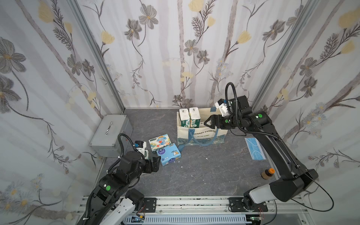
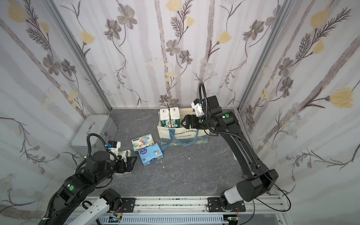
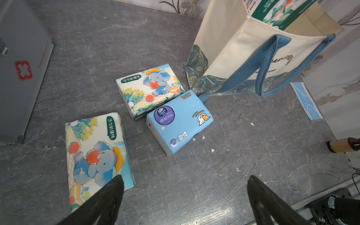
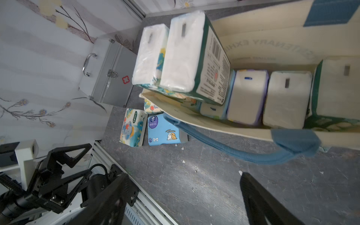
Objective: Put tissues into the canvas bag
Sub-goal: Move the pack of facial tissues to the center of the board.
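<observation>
The cream canvas bag stands open at the back of the table. Two green-edged tissues packs stick up from its left end, and several more packs stand inside. My right gripper hovers over the bag's mouth, open and empty. On the table left of the bag lie an elephant pack and a light blue pack. Another elephant pack lies beside my left gripper, which is open and empty.
A grey metal case sits at the left wall. A flat blue face mask lies right of the bag under the right arm. A small brown bottle stands near the right edge. White scraps dot the table.
</observation>
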You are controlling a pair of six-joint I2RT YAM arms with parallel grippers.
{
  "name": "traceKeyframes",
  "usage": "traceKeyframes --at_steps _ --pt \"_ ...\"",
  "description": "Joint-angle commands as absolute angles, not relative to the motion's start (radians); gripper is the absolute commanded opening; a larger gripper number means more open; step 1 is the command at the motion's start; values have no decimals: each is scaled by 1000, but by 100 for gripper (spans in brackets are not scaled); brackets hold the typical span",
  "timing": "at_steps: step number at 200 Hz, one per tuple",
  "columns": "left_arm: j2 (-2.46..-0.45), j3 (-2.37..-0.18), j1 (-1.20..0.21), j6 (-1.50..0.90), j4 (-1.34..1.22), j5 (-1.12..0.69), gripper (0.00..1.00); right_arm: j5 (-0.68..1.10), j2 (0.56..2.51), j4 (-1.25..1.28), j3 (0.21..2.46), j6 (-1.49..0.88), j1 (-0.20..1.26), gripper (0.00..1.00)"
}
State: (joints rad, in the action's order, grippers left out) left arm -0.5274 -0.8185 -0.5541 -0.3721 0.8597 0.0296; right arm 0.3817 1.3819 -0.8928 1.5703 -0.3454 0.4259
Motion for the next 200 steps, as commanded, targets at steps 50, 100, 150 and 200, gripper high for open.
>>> traceKeyframes --at_steps 50,100,150,200 --pt "-712 -839 -551 -412 785 -13 100 113 919 -364 619 -435 425 87" --pt "-813 -746 -548 -528 561 -76 100 -33 816 -303 427 -415 452 89" --pt "-985 -740 -548 -545 476 -36 100 30 726 -250 375 -362 495 91" --pt "-1025 -725 -541 -620 422 194 100 30 657 -259 350 -366 497 93"
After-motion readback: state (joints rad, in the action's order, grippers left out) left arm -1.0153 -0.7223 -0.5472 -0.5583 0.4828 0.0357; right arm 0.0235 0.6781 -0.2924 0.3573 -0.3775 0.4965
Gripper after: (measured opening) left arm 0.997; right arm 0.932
